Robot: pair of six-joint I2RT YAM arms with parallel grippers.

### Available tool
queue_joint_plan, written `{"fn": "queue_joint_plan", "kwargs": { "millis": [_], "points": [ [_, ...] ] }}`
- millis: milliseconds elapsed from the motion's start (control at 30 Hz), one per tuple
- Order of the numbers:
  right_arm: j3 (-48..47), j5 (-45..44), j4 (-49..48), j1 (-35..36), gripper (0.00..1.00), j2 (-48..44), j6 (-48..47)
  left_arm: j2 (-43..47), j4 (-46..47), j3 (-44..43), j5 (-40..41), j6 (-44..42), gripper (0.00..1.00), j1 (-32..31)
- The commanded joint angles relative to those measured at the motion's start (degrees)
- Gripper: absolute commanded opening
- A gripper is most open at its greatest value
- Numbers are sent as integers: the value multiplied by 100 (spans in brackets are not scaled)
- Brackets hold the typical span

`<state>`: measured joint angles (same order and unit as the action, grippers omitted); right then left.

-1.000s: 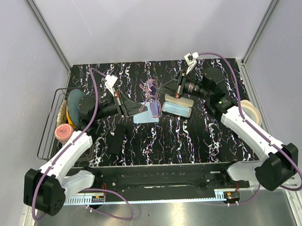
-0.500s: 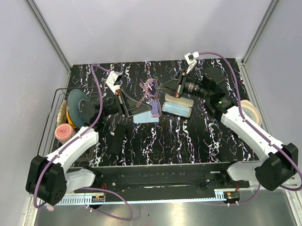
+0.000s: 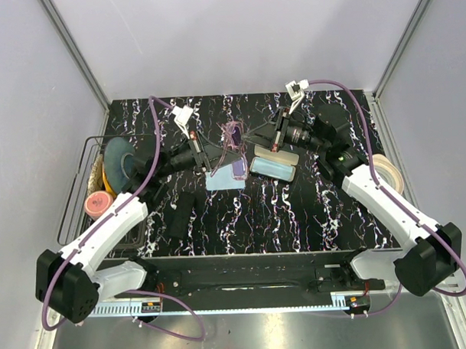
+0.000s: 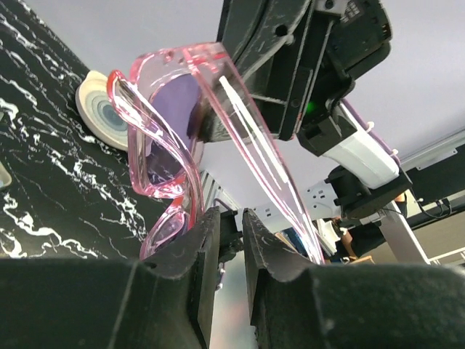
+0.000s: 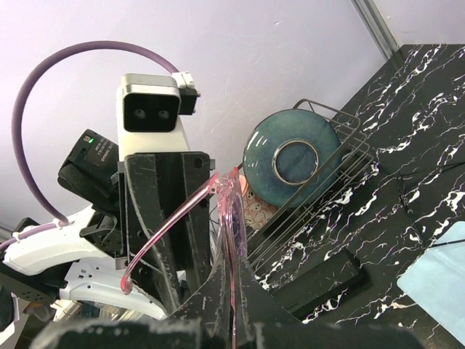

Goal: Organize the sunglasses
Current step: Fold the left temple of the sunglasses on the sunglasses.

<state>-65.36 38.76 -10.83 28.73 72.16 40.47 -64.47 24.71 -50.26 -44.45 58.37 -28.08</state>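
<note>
Black marbled table (image 3: 295, 210), plain lilac walls (image 3: 236, 44).

Sunglasses (image 3: 232, 136) apparently between both claws.

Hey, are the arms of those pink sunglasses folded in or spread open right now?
Spread open, at least one: in the left wrist view a temple arm of the pink sunglasses sticks out away from the lenses. The other arm, cannot tell.

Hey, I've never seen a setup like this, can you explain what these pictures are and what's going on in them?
Two white robot arms are bolted at a table's near edge. One picture looks down from above; the other two come from cameras on each wrist. Both arms meet at pink sunglasses raised above the black marbled table. The right hand is shut on them; the left hand is at them too, its grip unclear. Below lie a light blue cloth and an open glasses case. A wire rack at left holds a blue plate.
</note>
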Motion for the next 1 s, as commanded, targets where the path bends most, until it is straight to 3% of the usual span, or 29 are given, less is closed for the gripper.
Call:
{"fn": "queue_joint_plan", "kwargs": {
  "millis": [0,100,433,633,767,900,967],
  "points": [
    [-47,500,-577,36,0,-228,207,-136,-485,-142,279,-326,25,4],
    [-29,343,-447,27,0,-281,164,-110,-501,-247,252,-405,27,4],
    [-64,-53,-419,36,0,-211,242,768,-3137,-977,1411,-2258,50,13],
    [-117,-53,-508,36,0,-159,313,1155,-4078,-1100,2316,-2804,51,21],
    [-91,43,-525,36,0,-123,339,1428,-3949,-1188,2696,-2770,42,21],
    [-3,79,-561,36,0,-97,313,1709,-2730,-1065,2625,-2401,31,21],
    [23,157,-596,36,0,-62,304,1762,-2341,-1056,2547,-2260,30,21]
  ]
}}
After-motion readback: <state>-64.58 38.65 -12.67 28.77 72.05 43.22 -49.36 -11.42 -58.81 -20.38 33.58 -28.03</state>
